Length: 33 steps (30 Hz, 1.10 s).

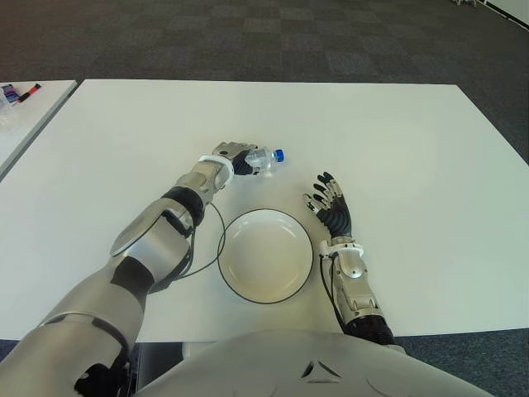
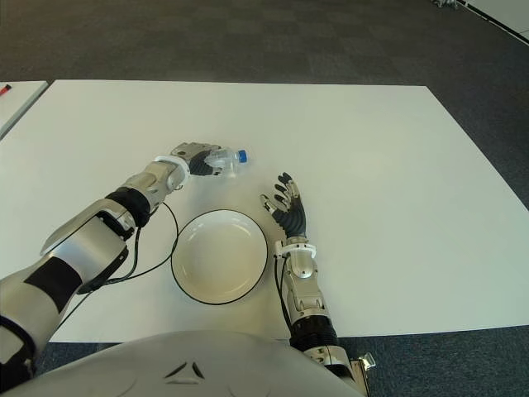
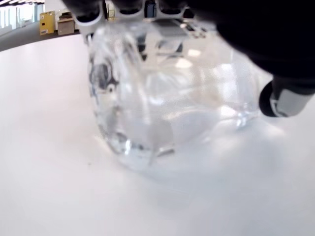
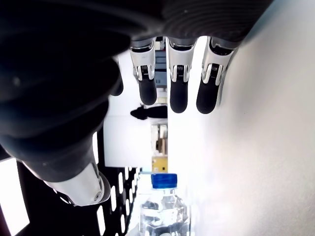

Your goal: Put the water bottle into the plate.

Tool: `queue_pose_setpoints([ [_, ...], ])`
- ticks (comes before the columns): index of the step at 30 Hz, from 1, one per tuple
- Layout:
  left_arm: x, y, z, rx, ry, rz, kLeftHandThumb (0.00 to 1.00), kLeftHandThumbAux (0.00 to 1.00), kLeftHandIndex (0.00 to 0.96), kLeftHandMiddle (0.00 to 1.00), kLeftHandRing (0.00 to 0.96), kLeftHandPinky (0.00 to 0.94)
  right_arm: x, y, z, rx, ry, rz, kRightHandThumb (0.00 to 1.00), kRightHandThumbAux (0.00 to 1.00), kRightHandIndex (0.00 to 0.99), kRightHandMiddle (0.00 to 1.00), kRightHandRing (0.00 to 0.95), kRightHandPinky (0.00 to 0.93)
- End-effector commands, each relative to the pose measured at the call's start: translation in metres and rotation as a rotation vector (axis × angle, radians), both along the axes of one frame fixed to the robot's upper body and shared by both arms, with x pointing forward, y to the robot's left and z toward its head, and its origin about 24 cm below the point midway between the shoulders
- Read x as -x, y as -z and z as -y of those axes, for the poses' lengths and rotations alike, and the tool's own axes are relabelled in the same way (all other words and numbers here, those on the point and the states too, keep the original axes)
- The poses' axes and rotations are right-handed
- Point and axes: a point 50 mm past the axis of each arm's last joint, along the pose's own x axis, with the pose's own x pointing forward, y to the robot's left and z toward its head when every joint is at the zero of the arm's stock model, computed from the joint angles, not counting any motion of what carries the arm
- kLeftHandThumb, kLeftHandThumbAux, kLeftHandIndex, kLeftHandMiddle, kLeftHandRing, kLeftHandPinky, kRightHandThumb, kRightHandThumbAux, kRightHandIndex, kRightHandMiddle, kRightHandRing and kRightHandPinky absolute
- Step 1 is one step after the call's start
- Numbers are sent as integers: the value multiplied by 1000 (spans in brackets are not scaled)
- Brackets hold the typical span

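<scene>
The water bottle lies on its side on the white table, and your left hand is closed around its clear body, with the blue cap pointing away from the hand toward the right. In the left wrist view the fingers wrap over the top of the bottle while its underside seems to touch the table. It looks nearly empty, so I judge it is light, thin-walled and a little slippery; you should hold the middle of the body firmly, without crushing it. The plate is near, on the body side of this hand. Your right hand shows just right of the plate, fingers spread, holding nothing.
</scene>
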Motion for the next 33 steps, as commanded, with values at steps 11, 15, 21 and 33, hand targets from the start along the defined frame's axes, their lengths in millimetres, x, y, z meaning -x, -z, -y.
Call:
queue_pose_setpoints([
  [11, 39, 49, -17, 26, -53, -204, 771, 464, 351, 337, 357, 406, 2, 5, -3, -29, 15, -14, 464, 751, 75, 152, 161, 215],
  [15, 39, 49, -17, 31, -59, -201, 782, 476, 388, 396, 404, 432, 2, 5, -3, -30, 14, -13, 463, 743, 77, 154, 161, 212],
  [21, 39, 50, -17, 27, -82, -198, 782, 478, 411, 430, 425, 449, 2, 5, -3, -34, 14, -14, 470, 741, 79, 154, 160, 210],
  [33, 47, 60, -23, -8, -130, -196, 899, 632, 420, 460, 481, 483, 2, 4, -2, -38, 15, -10, 478, 742, 81, 158, 166, 224],
])
